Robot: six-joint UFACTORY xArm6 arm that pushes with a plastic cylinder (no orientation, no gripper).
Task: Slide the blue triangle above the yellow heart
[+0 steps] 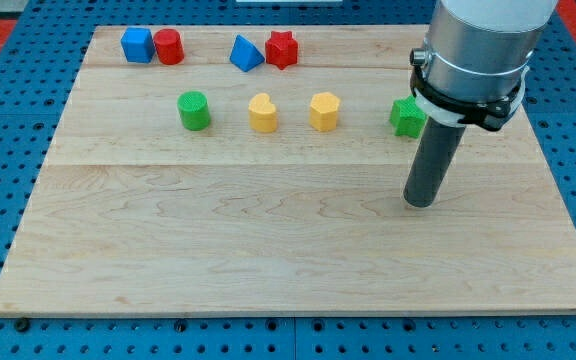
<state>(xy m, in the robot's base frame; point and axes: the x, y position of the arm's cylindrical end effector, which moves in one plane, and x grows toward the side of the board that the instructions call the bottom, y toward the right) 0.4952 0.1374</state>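
1. No jaws on this rig, so there is no spread or pinch to record; we work with my tip [420, 203], the rod's lower end, resting on the bare desk [268, 250] and touching no block.
2. Nearest to my tip: the green block [405, 117], up and slightly toward the view's left, partly hidden behind the rod's collar; its shape cannot be made out.
3. Further to the view's left from my tip, in one row: yellow hexagon-like block [324, 111], yellow heart [262, 113], green cylinder [194, 110].
4. Top row, farthest from my tip: red star [282, 48], with the blue triangle [245, 53] just beside it on the left, then the red cylinder [169, 46] and blue cube [137, 44].
5. Judgement: the blue triangle already sits up from the yellow heart, slightly left of it. A small nudge toward the view's right should finish.
6. Approach advice: travel through the lane between the rows, contact the triangle's left face low and centred, push slowly, and avoid crowding the red star.
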